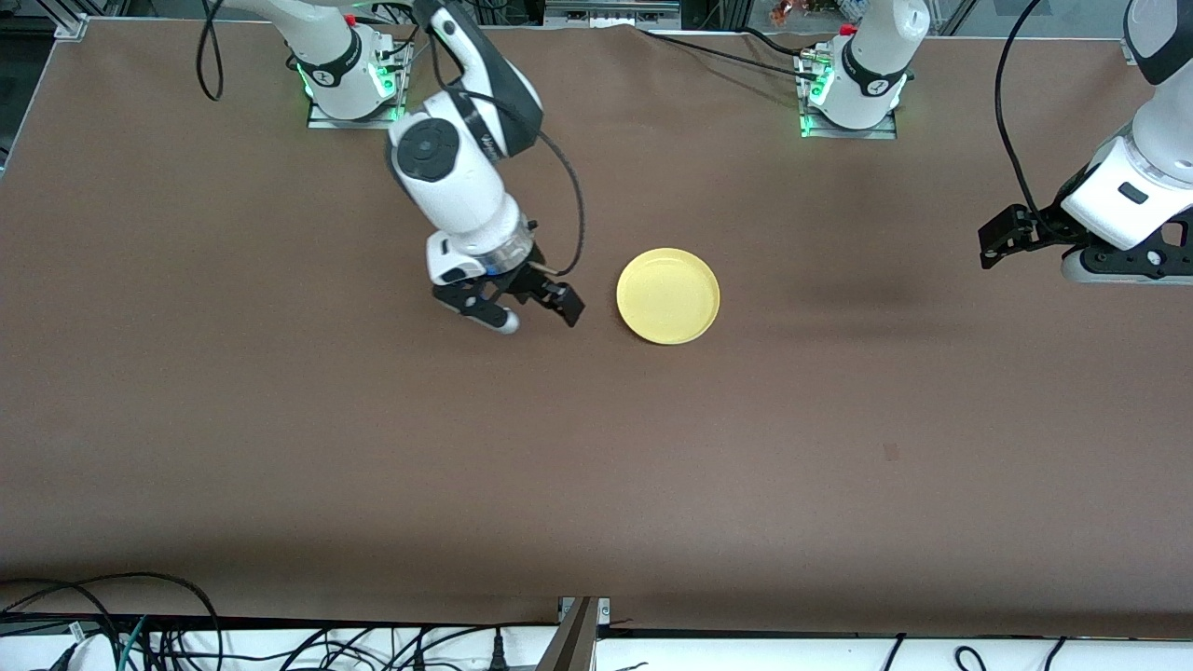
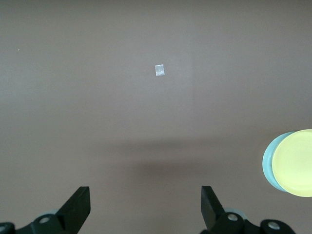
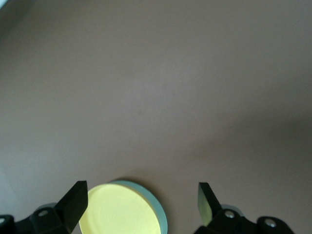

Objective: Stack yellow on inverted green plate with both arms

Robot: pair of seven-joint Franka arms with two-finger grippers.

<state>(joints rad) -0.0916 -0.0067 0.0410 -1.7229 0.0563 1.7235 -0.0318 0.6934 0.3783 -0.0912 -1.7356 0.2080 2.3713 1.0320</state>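
Yellow plate [image 1: 667, 295] lies flat, rim up, on green plate [image 3: 158, 207].

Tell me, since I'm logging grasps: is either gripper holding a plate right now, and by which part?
Nothing is held. The right gripper hangs open beside the yellow plate, which sits on the green plate; the left gripper waits open.
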